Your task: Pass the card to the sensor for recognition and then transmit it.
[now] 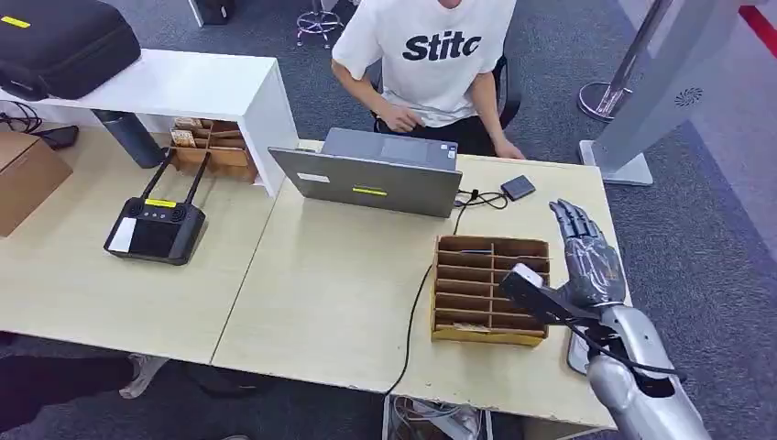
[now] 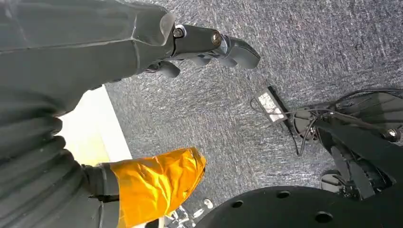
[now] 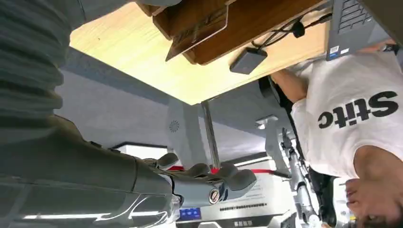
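Right hand (image 1: 586, 252) raised beside the wooden slotted organizer (image 1: 490, 289), fingers extended, holding nothing. Left hand (image 2: 209, 45) hangs over carpet, fingers curled, empty. Card indistinguishable among slots; small sensor (image 1: 518, 187) near laptop (image 1: 376, 174).

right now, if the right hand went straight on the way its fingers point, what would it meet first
Probably nothing on the desk. The right hand is raised, open, at the desk's right edge, beside the wooden organizer. Its fingers point up and away, toward open carpet, with a grey stand farther off. Depth is unclear.
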Motion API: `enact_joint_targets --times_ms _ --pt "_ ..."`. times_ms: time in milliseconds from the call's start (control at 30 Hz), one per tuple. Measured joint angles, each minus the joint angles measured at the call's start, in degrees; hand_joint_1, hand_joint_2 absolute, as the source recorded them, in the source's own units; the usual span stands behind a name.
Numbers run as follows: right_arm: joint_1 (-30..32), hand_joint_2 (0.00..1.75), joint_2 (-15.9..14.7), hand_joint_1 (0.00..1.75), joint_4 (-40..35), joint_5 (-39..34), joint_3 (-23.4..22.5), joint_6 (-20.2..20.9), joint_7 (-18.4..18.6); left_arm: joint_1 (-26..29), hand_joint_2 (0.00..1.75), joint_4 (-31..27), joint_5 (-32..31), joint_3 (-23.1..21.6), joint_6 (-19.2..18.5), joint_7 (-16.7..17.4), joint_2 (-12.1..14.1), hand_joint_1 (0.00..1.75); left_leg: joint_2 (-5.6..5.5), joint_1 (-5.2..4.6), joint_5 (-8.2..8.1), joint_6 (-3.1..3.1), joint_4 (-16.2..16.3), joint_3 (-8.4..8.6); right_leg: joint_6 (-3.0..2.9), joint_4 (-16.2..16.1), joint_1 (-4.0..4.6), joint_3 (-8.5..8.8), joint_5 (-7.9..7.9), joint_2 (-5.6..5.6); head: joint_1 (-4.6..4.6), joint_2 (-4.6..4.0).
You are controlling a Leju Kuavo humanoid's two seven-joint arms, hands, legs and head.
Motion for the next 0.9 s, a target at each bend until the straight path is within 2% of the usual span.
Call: enact_joint_targets --times_ms 200,900 --pt "-2.17 1.75 0.2 0.0 3.59 4.79 1.25 -1.86 0.44 -0.09 1.75 0.0 -0.07 -0.13 -0.04 0.0 0.02 0.0 -0.01 0.0 0.01 0.0 0.0 0.01 0.0 0.0 0.0 0.01 0.01 -0.01 0.0 0.0" --pt "-4.06 1.75 1.31 0.0 8.66 5.93 3.41 -2.32 0.74 -0.1 1.75 0.0 -0.11 -0.37 -0.11 0.0 0.04 0.0 -0.02 0.0 0.01 0.01 0.0 0.01 0.0 0.01 0.0 0.01 0.0 -0.01 0.0 0.0"
